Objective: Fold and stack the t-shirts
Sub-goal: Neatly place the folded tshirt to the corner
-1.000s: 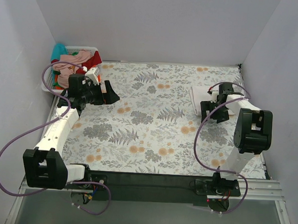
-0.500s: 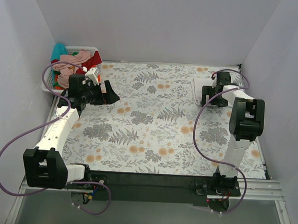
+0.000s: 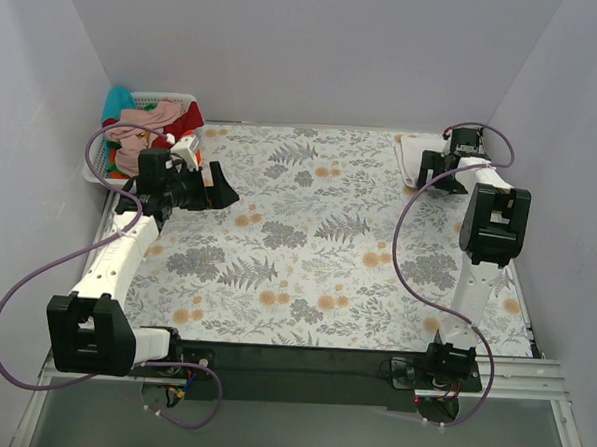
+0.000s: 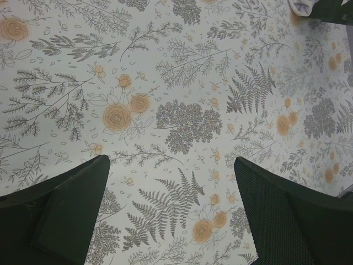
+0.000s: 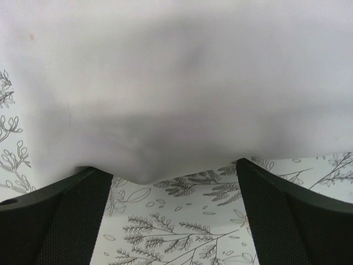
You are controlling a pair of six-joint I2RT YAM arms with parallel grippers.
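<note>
A folded white t-shirt lies at the far right of the table, near the back edge. My right gripper is open right at its near edge. In the right wrist view the white t-shirt fills the upper half, and its edge hangs between the spread fingertips of the right gripper, which holds nothing. My left gripper is open and empty over the tablecloth at the left, beside the basket; in the left wrist view the left gripper has only floral cloth between its fingers. Pink, dark red and teal t-shirts lie bunched in the basket.
The white lattice basket stands at the far left corner, against the left wall. A floral tablecloth covers the table. Grey walls close the left, back and right sides. Part of my right arm shows in the left wrist view.
My right gripper has moved toward the far right corner, and the folded white t-shirt has shifted back with it. The left arm has not moved.
</note>
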